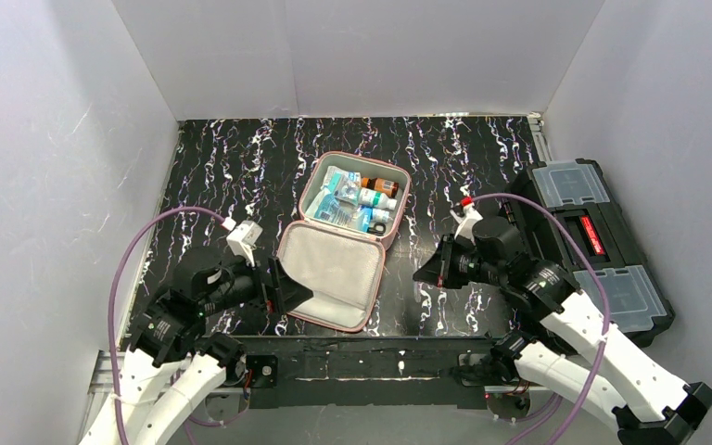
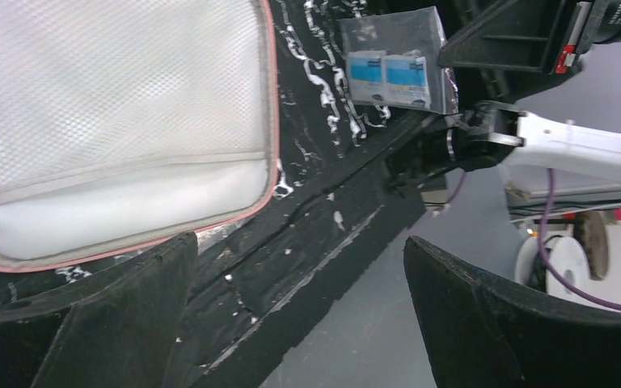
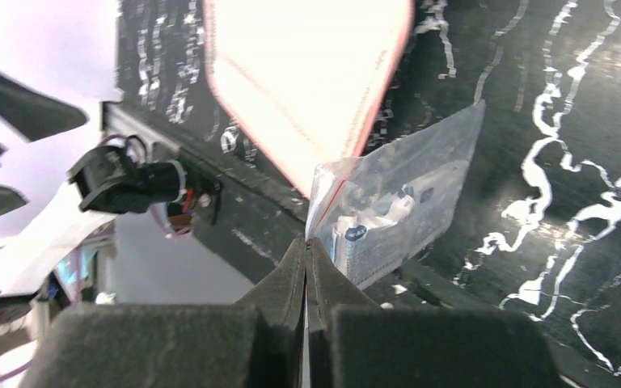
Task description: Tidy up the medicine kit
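Diagonally, medicine kit runs near-left to far-right.

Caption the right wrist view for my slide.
Right gripper pinches a clear zip bag of blue-and-white packets by its corner, beside the lid of the open pink case.

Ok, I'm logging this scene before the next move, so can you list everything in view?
medicine kit: one, pink with grey lining, open at the middle of the table, lid laid flat toward the arms
bottles and packets: several, brown, white and blue, packed in the kit's far half
clear bag: one, see-through with blue-and-white sachets inside, held just right of the kit's lid
toolbox: one, black with clear compartment lids, right edge of the table
table: one, black with white marbling
left gripper: one, black, open, at the lid's near left corner, holding nothing
right gripper: one, black, shut on the clear bag's edge
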`<act>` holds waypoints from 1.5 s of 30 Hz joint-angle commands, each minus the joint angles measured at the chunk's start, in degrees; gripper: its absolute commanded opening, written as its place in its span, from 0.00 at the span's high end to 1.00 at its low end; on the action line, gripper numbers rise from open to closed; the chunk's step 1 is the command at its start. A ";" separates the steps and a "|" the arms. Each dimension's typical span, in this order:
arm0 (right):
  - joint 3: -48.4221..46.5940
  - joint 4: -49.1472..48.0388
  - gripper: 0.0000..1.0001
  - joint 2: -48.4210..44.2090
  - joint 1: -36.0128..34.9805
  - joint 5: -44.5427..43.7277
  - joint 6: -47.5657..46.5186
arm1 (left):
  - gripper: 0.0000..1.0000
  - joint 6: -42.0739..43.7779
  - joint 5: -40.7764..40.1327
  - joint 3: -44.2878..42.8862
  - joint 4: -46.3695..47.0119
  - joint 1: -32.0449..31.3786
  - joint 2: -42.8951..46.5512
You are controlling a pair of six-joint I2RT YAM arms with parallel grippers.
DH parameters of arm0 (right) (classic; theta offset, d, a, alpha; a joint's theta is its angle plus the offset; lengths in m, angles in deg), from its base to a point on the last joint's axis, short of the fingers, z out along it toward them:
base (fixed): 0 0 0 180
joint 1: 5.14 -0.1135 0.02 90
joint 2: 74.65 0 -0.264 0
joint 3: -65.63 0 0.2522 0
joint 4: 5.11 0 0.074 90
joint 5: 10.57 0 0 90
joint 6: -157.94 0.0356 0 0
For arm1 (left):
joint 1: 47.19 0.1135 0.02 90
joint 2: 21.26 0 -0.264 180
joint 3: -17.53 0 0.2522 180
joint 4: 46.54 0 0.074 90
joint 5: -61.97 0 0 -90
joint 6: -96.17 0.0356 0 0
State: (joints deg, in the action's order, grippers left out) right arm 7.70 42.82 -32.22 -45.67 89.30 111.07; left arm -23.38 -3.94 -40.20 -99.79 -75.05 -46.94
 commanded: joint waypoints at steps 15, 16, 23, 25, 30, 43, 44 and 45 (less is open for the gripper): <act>-20.11 -10.94 0.99 4.48 -0.85 18.26 8.89 | 0.01 -21.55 16.17 8.61 28.68 0.35 8.88; -21.40 -11.69 0.99 5.30 -1.03 18.94 9.33 | 0.00 -22.72 16.40 9.28 30.63 0.38 8.90; -30.88 -18.02 0.99 12.56 -4.39 22.12 12.70 | 0.00 -32.58 16.45 15.10 48.30 0.35 9.02; -33.77 -18.77 0.99 15.03 -6.00 22.16 13.02 | 0.00 -34.97 16.23 16.57 53.03 0.37 8.60; -38.49 -20.39 0.99 19.38 -9.02 21.50 13.25 | 0.01 -41.32 15.85 19.42 64.26 0.35 7.77; -48.43 -24.81 0.99 28.35 -16.01 22.26 14.79 | 0.00 -53.28 11.61 25.34 86.41 0.35 5.70; -48.99 -25.13 0.99 29.01 -16.55 22.26 15.06 | 0.01 -53.89 11.51 25.49 87.83 0.35 5.31; -49.54 -25.23 0.99 29.62 -17.05 22.20 15.06 | 0.01 -54.40 11.43 25.58 89.09 0.35 4.87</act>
State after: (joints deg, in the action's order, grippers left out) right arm -37.65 22.60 -4.19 -60.86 110.09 125.16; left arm -74.29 9.05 -15.05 -20.59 -75.05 -40.73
